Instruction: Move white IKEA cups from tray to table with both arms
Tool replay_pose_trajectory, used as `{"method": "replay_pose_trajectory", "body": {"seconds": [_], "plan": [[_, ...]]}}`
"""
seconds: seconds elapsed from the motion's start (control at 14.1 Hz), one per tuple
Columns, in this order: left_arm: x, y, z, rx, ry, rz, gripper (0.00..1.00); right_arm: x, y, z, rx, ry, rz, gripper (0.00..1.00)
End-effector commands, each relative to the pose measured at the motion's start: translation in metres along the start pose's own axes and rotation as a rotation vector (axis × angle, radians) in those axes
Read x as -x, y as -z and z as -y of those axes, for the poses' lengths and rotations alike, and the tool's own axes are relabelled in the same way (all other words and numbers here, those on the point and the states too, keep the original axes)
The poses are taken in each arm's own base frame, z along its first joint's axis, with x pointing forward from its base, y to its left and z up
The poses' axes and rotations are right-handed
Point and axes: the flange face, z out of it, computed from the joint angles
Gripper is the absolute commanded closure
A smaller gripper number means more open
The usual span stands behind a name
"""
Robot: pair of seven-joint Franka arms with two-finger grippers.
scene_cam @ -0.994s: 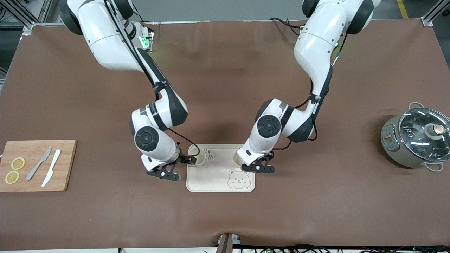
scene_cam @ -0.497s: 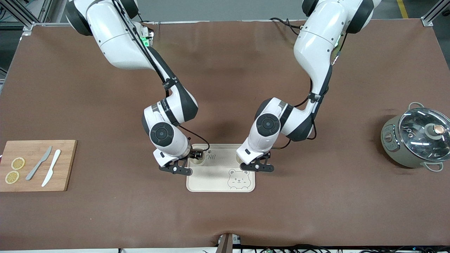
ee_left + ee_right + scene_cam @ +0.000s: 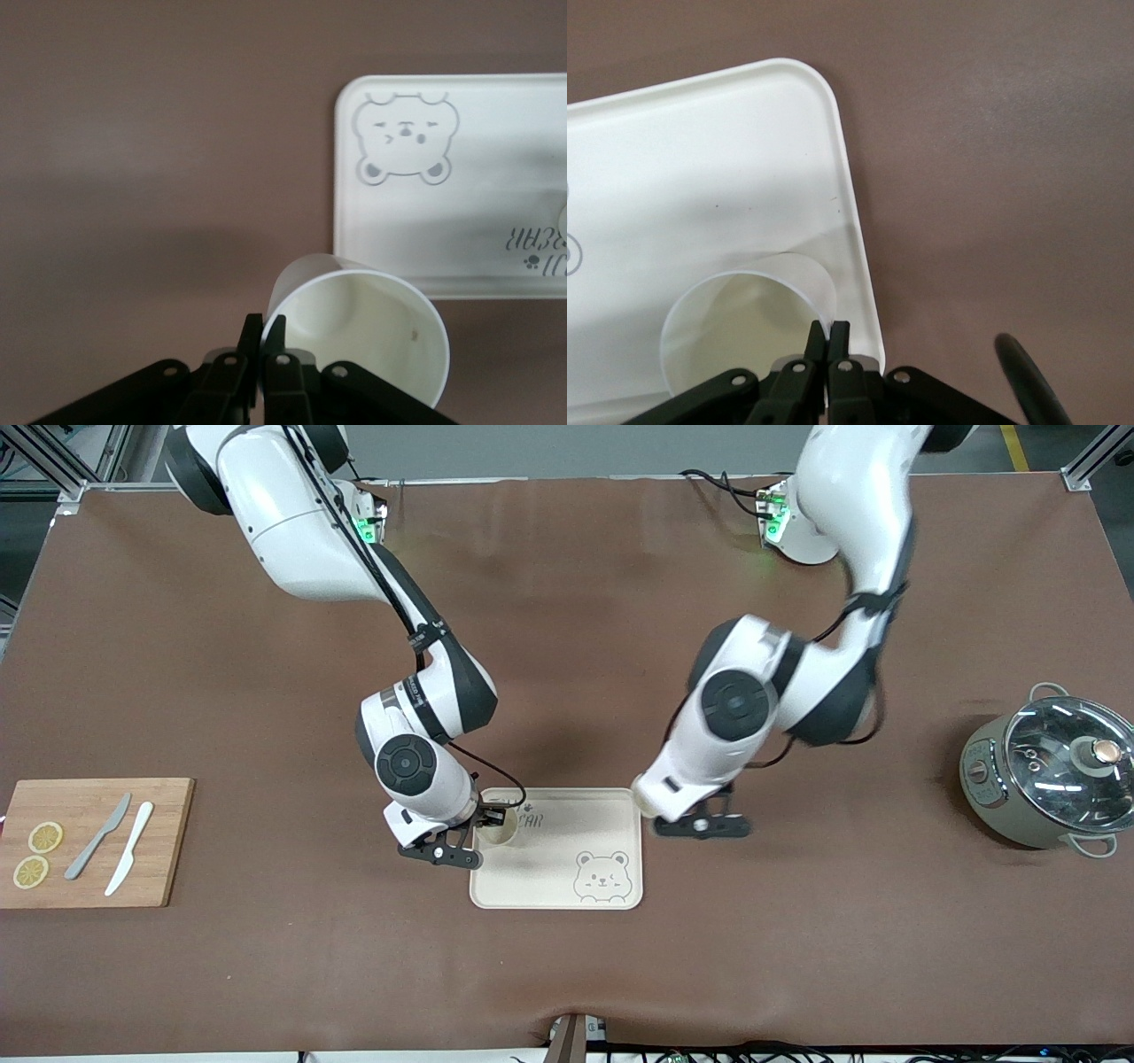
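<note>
Two cups (image 3: pixel 354 332) (image 3: pixel 744 328): each pinched by one wall.
Left claw (image 3: pixel 263 341): cup held above counter (image 3: pixel 567 974); slip possible.
Right claw (image 3: pixel 828 341): cup on tray (image 3: pixel 554 868) corner; tipping risked.

Left gripper (image 3: pixel 263 329) pinched tight on the rim of a white cup (image 3: pixel 363 332), one finger inside, one outside. Cup up in the air, over the brown surface (image 3: pixel 159 177), just past the tray's edge. Cream-white tray (image 3: pixel 496 195) flat on the surface, with a grey bear face (image 3: pixel 405 140) and some lettering (image 3: pixel 532 237).
</note>
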Motion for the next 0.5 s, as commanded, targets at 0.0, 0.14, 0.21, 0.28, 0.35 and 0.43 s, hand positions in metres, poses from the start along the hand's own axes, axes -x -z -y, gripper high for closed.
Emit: {"method": "replay_pose_trajectory", "body": {"seconds": [0.0,0.14,0.21,0.28,0.35,0.43], "plan": [[0.018,0.044,0.049,-0.005,-0.008,0.023,1.0,-0.007,0.009,0.0,-0.003,0.004,-0.017,1.0],[0.03,0.06,0.096,0.005,-0.064,0.013,1.0,-0.015,0.022,-0.008,-0.008,-0.011,-0.024,1.0],[0.039,0.063,0.119,0.016,-0.103,0.002,1.0,-0.025,0.032,-0.018,-0.018,-0.027,-0.034,1.0],[0.05,0.066,0.142,0.026,-0.128,-0.022,1.0,-0.035,0.041,-0.029,-0.026,-0.039,-0.048,1.0],[0.061,0.063,0.161,0.035,-0.141,-0.038,1.0,-0.044,0.046,-0.038,-0.028,-0.046,-0.058,1.0],[0.071,0.061,0.175,0.038,-0.147,-0.052,1.0,-0.054,0.051,-0.05,-0.031,-0.033,-0.065,1.0]]}}
